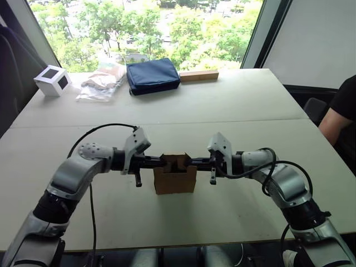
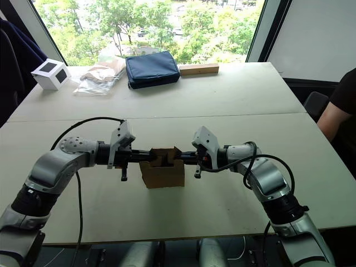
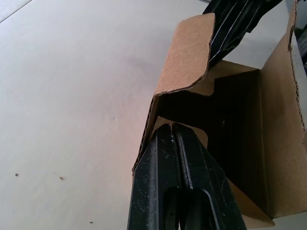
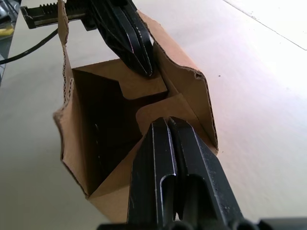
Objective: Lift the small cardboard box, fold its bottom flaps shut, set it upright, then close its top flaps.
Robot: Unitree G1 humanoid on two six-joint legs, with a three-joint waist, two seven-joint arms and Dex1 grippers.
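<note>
On the pale table [image 1: 239, 94], the small cardboard box [image 1: 174, 180] stands upright with its open end up, midway between the robot's two arms. The left gripper [image 3: 172, 132] and right gripper [image 4: 166, 123] reach over the box's rim from opposite sides, each with its two black fingers pressed together and holding nothing, their tips resting on the two short top flaps [image 4: 153, 103] and pushing them down into the opening. This looks like the final step, closing the top. The next move likely calls for pressing the short flaps level, then folding the two standing side flaps over them. The box is plain brown corrugated board, unprinted, with rough edges; its upright flaps rise just beside the fingertips.
</note>
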